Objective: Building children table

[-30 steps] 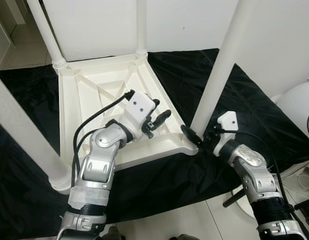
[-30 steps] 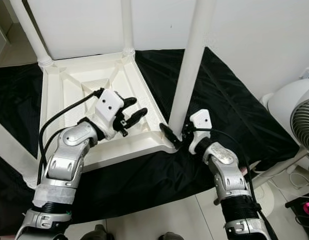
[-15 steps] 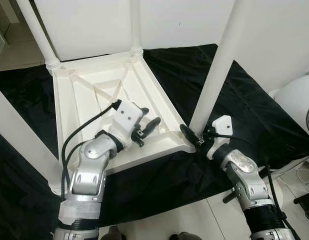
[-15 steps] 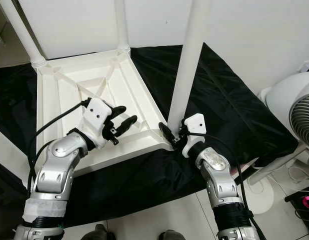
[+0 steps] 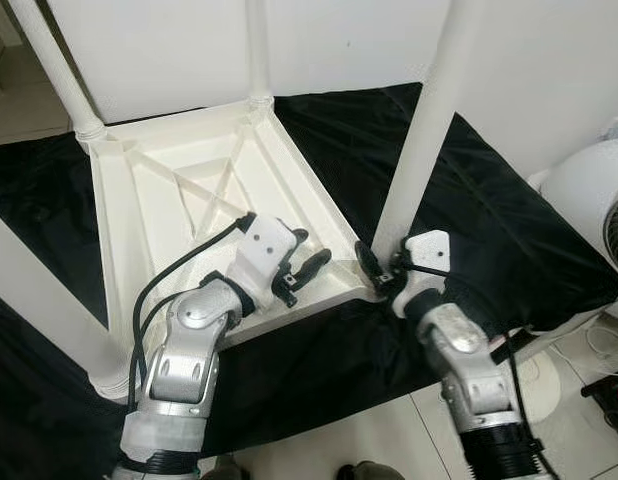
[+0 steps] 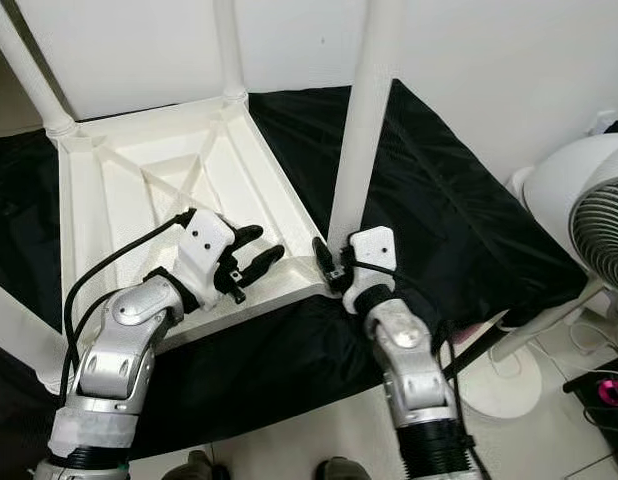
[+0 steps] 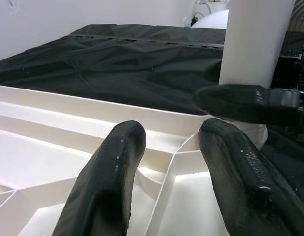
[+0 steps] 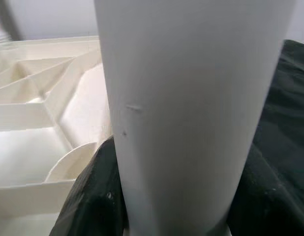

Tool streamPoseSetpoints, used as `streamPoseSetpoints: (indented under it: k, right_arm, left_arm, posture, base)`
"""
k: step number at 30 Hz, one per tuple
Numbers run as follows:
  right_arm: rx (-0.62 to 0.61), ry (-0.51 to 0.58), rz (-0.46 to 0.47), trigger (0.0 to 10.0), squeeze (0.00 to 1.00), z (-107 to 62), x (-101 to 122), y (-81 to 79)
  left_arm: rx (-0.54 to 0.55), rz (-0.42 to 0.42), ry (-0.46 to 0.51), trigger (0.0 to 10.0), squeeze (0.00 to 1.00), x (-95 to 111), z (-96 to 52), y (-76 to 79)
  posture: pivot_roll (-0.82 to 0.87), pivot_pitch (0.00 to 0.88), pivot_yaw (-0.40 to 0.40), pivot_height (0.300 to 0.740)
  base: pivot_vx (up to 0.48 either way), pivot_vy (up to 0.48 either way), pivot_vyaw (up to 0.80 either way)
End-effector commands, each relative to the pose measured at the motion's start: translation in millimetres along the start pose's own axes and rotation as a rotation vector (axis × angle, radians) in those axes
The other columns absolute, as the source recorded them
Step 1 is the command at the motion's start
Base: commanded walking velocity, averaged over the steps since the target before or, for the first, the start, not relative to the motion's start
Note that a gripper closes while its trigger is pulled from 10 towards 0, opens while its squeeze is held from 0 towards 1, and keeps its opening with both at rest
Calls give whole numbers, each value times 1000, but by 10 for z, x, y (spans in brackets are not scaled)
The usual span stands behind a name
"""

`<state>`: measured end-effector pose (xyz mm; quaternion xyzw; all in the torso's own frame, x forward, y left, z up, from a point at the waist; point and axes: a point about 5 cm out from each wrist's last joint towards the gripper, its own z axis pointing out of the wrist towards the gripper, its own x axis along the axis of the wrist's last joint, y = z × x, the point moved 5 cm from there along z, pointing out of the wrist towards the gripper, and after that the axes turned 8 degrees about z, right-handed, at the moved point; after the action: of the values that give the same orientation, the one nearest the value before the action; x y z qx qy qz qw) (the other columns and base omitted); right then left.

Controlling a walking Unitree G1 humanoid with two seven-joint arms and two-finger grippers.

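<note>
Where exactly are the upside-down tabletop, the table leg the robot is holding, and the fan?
Tabletop (image 5: 159, 215), left eye view, on its ribbed underside.
Table leg (image 5: 421, 140), left eye view, midway up the white tube.
Fan (image 6: 594, 225), right eye view, on its round grille.

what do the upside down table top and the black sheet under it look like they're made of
Table top: likely moulded plastic, off-white, smooth with a slight sheen; thin ribs cross its underside. Black sheet: seemingly thin synthetic fabric or plastic film; it creases and glints faintly.

table legs (image 5: 426, 120): tops cut off | fan (image 6: 601, 230): cropped at edge
</note>
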<state>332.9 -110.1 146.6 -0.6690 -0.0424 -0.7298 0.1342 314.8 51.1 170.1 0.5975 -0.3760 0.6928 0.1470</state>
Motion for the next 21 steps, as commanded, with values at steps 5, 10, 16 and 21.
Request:
streamPoseSetpoints:
  k: [5, 10, 16, 21]
  right_arm:
    - [-233, -38, 41, 10000, 0, -5, -118, 54]
    - [-240, -57, 54, 10000, 0, 53, -157, -30]
    - [-125, -23, 81, 10000, 1000, 67, -40, -55]
    - [-43, 3, 85, 10000, 1000, 56, 64, -57]
  left_arm:
    - [61, -4, -11, 10000, 0, -3, 20, -51]
    - [68, -9, -12, 10000, 0, 0, 13, -39]
    - [74, -13, -15, 10000, 0, -4, 11, -34]
    - [73, -20, -12, 10000, 0, 2, 9, -34]
  posture:
    - [-111, 62, 54, 740]
    - [-111, 65, 55, 740]
    - [-105, 63, 46, 740]
    - [-106, 63, 40, 740]
  base:
    - [0, 0, 0]
    - [0, 0, 0]
    - [0, 0, 0]
    - [0, 0, 0]
